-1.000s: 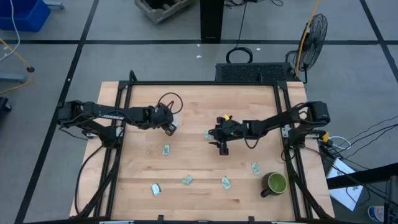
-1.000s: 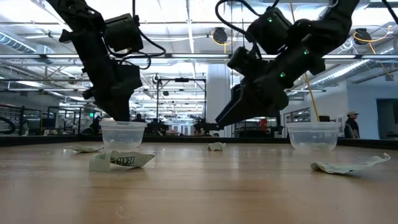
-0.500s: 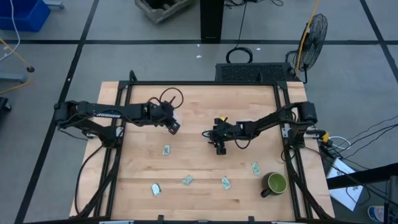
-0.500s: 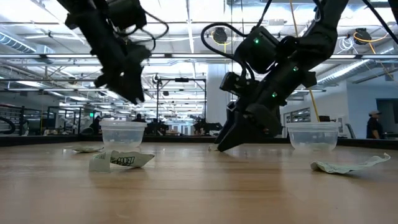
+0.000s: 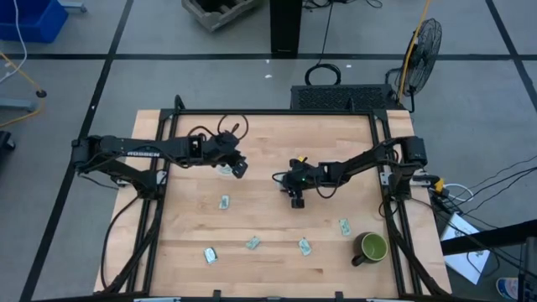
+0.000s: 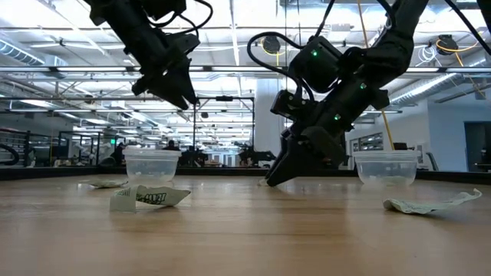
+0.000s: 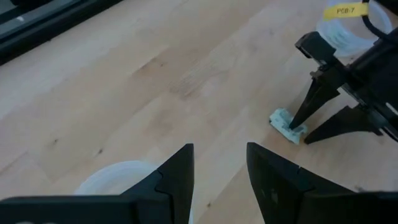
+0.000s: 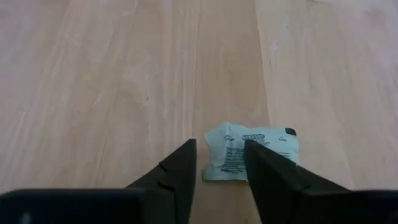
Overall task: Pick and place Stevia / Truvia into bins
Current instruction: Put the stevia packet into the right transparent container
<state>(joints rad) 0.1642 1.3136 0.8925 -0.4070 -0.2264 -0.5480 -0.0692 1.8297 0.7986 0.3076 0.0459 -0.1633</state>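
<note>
A crumpled pale green-and-white Stevia sachet (image 8: pixel 252 153) lies flat on the wooden table (image 5: pixel 268 226) near the centre of the high view, at the tips of the right gripper (image 8: pixel 219 163). In the right wrist view the sachet sits just ahead of the two dark fingers (image 8: pixel 176 171), which stand slightly parted with part of the sachet showing between them; one finger overlaps the sachet's near edge. The left wrist view shows the same sachet (image 7: pixel 287 123) at its right, with the right gripper's pointed tips set down around it, one tip touching it.

Other sachets lie scattered across the lower half of the high view: one left of centre (image 5: pixel 224 202), three in a loose row lower down (image 5: pixel 210 255) (image 5: pixel 252 243) (image 5: pixel 305 246), and one at lower right (image 5: pixel 344 226), near a dark green mug (image 5: pixel 370 247). In the low view two of them appear as a folded sachet in the left foreground (image 6: pixel 149 197) and a flattened one at right (image 6: pixel 426 203).

Two clear plastic cups stand on the table in the low view, one at left (image 6: pixel 151 164) and one at right (image 6: pixel 387 166). The left gripper (image 7: pixel 219 163) hovers above the left cup (image 7: pixel 118 175), upper left of centre in the high view; its fingers are a little apart and hold nothing. A cup stands behind the right arm in the left wrist view.
</note>
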